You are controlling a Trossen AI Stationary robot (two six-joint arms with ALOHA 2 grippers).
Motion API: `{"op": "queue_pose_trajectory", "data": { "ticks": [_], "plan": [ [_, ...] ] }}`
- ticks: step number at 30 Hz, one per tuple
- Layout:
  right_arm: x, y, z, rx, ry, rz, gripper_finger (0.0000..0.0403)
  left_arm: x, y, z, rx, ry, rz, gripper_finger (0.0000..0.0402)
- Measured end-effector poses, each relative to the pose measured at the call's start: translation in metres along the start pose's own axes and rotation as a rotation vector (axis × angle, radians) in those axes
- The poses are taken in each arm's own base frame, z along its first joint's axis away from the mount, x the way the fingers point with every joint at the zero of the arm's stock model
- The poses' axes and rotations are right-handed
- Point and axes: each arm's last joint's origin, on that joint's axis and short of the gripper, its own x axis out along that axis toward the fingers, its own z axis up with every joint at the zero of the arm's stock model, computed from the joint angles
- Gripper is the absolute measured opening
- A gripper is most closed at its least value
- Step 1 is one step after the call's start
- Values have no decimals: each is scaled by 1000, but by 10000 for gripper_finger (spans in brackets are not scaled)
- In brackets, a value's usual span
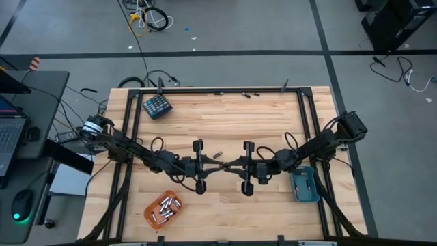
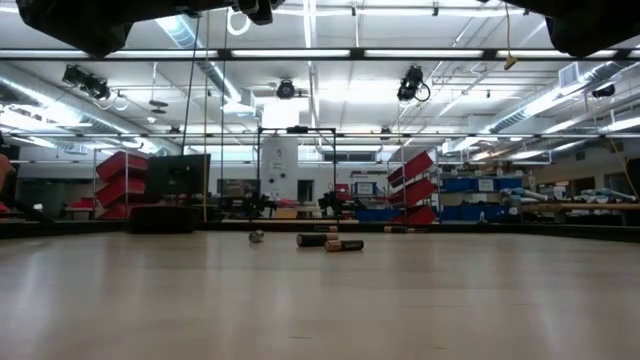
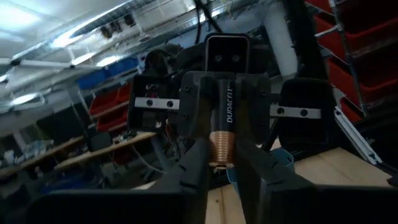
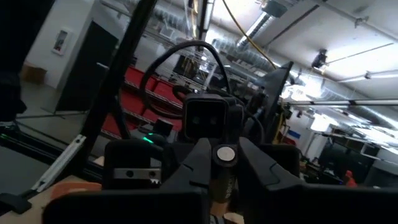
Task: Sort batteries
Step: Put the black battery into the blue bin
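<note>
Above the table's middle my two grippers meet tip to tip, the left gripper coming from the table's left and the right gripper from its right. Between them is one black-and-copper battery, and the right gripper is shut on it while the left opens to let go. A loose battery lies on the table just behind them. The low view shows three batteries lying on their sides. More batteries lie in an orange tray at the near left. My left gripper is opening its two fingertips around the battery's copper end, coming about level from the table's left. The battery is lifted clear of the table and slants up and away from these fingers. My right gripper has the battery's black part between its two fingers, coming about level from the table's right. The battery's pale end shows between them, turned up toward this wrist.
A blue tray sits at the near right under the right arm. A dark teal keypad-like block lies at the far left. A few small batteries lie by the far frame rail. Bare wood lies between the trays.
</note>
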Motion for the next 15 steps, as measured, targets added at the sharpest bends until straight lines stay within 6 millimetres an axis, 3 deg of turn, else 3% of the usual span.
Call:
{"op": "queue_pose_trajectory", "data": {
  "ticks": [8, 12, 15],
  "plan": [
    [-3, -3, 11, 3, 56, -115, 37, -2, -3, -10, -66, 126, 53, 161],
    [-18, -9, 32, 21, 287, -181, 37, -8, -8, -16, -79, 194, 98, 192],
    [-39, -23, 50, 157, 460, -162, 37, -12, -11, -16, -75, 212, 132, 201]
  ]
}}
